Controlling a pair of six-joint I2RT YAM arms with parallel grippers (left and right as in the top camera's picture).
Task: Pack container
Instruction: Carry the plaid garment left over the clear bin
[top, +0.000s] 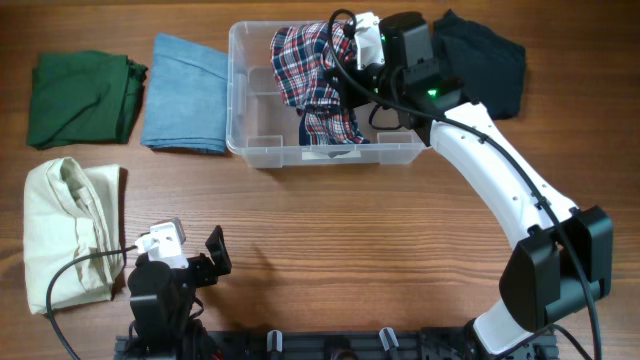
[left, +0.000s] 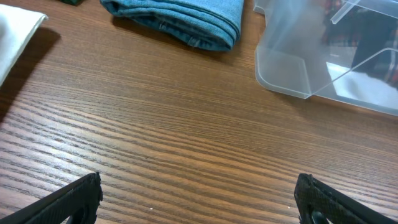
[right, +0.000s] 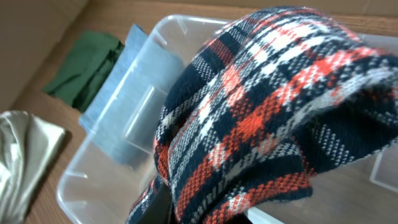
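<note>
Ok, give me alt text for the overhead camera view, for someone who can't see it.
The right arm holds a red, white and navy plaid cloth over the clear container. Folded green, blue and cream garments lie to its left, a dark one to its right. The left arm's fingers stand open above the wooden table.

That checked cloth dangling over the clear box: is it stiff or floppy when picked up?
Probably floppy: the plaid cloth hangs in loose folds over the container. Likely light for its size, since the weave looks soft. Its coarse texture suggests it would not slip easily.
</note>
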